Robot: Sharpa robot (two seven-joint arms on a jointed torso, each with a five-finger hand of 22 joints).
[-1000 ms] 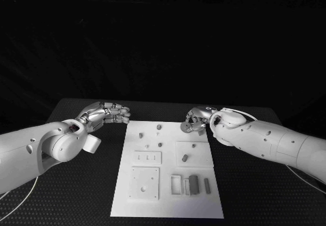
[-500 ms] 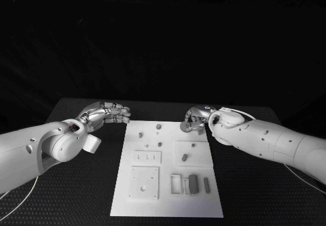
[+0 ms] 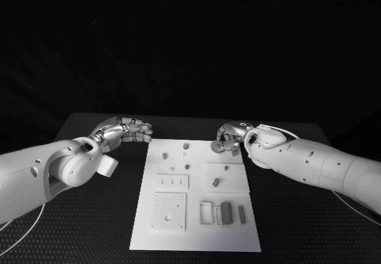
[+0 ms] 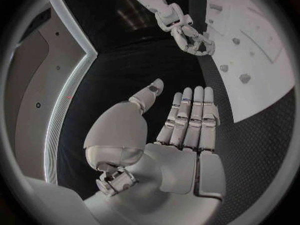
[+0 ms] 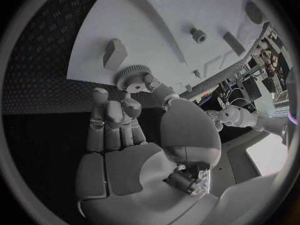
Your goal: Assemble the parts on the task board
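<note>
The black tabletop (image 3: 95, 220) carries the white task board (image 3: 199, 220), which lies lengthwise between the two arms. Compared with one second earlier, the board and the parts on it keep their places; the whole scene sits slightly higher and to the side, a shift of the camera.

The left arm (image 3: 48, 170) enters from the left, and the left hand (image 3: 127, 131) hovers just off the board's far left corner, as before. In the left wrist view this hand (image 4: 187, 120) is flat, its fingers (image 4: 195, 115) straight and side by side with the thumb apart, and it holds nothing.

The right arm (image 3: 309, 162) has kept still since the earlier frame. The right hand (image 3: 230, 137) is at the board's far right corner and pinches a small toothed gear (image 5: 130, 78) between thumb and fingertips (image 5: 128, 102); in the head view the gear (image 3: 218, 147) hangs just over the board surface.

On the board, small grey parts stand near the far end: a block (image 5: 114, 53) and a round peg (image 5: 198, 35). Nearer the robot lie a square plate (image 3: 169, 212) and a set of upright slabs (image 3: 226, 213).
</note>
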